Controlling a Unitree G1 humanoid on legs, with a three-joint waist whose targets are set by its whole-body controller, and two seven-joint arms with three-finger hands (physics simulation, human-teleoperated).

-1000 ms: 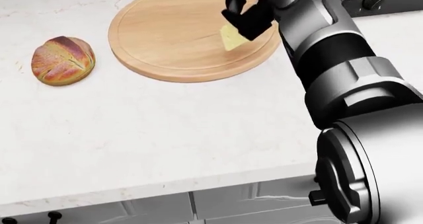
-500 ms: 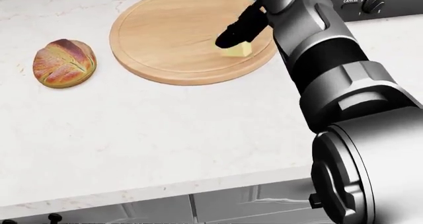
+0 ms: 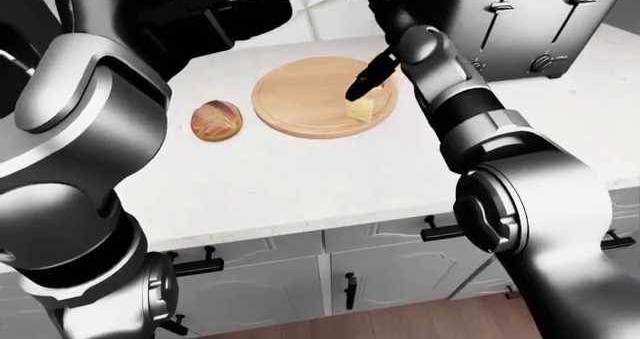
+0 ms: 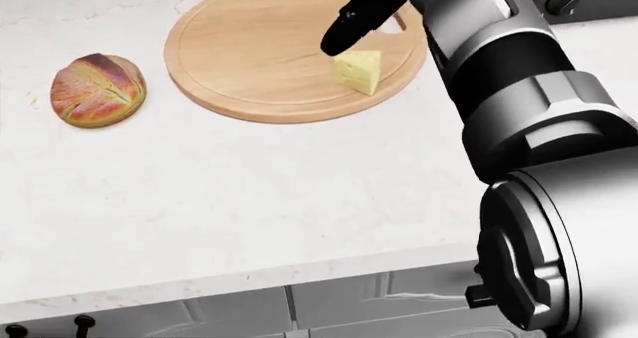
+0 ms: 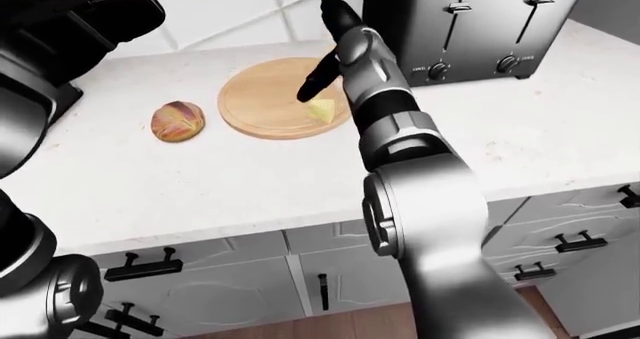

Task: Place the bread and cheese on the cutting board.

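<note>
- Left-eye view: the cheese wedge (image 3: 364, 108) sits on the round wooden cutting board (image 3: 300, 103), near its right edge, so that half of the job looks done. The bread roll (image 3: 216, 119) lies on the white counter (image 3: 300, 181) just left of the board, apart from it, so it has yet to be moved. The right hand (image 3: 372, 73) hangs over the cheese with its dark fingers spread and nothing in them. The left hand (image 3: 225, 13) is raised high at the top left, holding nothing that I can see; how far open it is I cannot tell.
- Head view: the cheese (image 4: 359, 69) is a pale yellow wedge with small pits, standing on a flat side, its point towards the view's bottom. One dark fingertip (image 4: 337, 40) hovers just above it; I cannot tell whether it touches. The bread (image 4: 96, 89) is a round crusty loaf, golden brown with reddish scored bands, resting well clear of the board's rim (image 4: 200, 99).
- Right-eye view: a steel toaster (image 5: 470, 24) stands to the right of the board (image 5: 265, 99), away from both foods. The bread (image 5: 178, 120) is within the left arm's side of the counter, which I judge the likelier reach for it.
</note>
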